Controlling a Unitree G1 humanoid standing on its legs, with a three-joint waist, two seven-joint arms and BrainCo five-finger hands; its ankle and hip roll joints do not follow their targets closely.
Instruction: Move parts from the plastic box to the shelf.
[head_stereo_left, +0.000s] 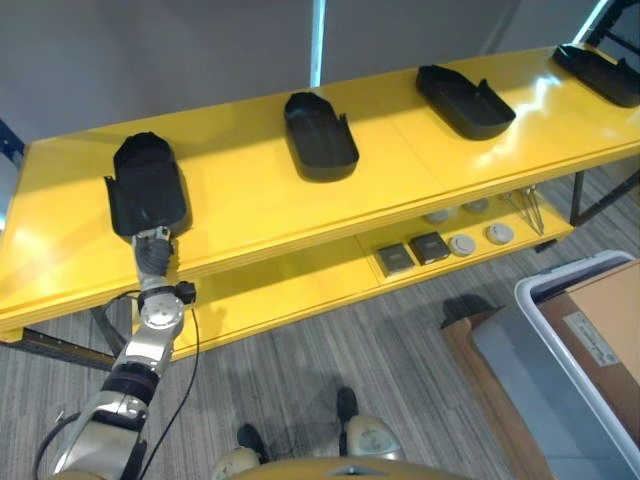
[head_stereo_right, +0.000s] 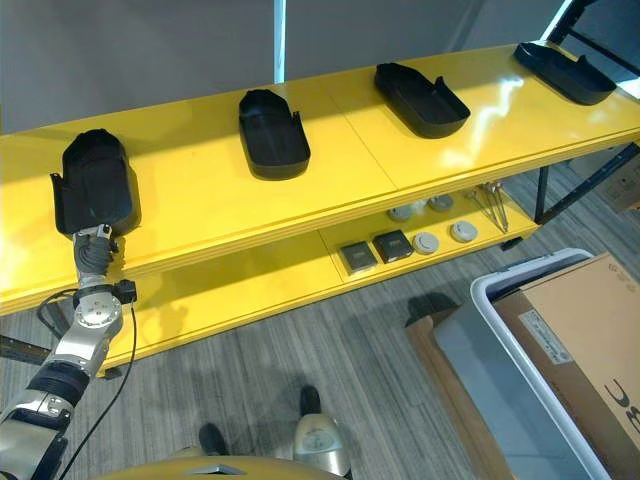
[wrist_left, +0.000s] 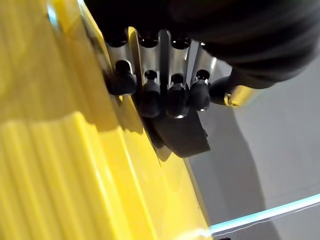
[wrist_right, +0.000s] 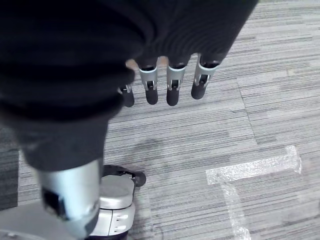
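Observation:
Four black moulded parts lie along the top of the yellow shelf (head_stereo_left: 250, 200). The leftmost black part (head_stereo_left: 147, 185) sits back from the front edge, and my left hand (head_stereo_left: 153, 243) reaches up under its near end. In the left wrist view the fingers (wrist_left: 150, 65) curl onto this black part (wrist_left: 182, 135), with the thumb (wrist_left: 220, 92) on its other side. The other parts (head_stereo_left: 320, 135), (head_stereo_left: 464, 100), (head_stereo_left: 600, 72) lie further right. The grey plastic box (head_stereo_right: 500, 280) stands on the floor at the lower right. My right hand (wrist_right: 172, 80) hangs over the carpet with relaxed fingers, holding nothing.
A brown cardboard box (head_stereo_right: 590, 340) lies in the plastic box. On the lower shelf board sit two dark square pieces (head_stereo_left: 395, 258), (head_stereo_left: 430, 247) and round white discs (head_stereo_left: 462, 244), (head_stereo_left: 499, 234). Grey carpet lies in front of the shelf.

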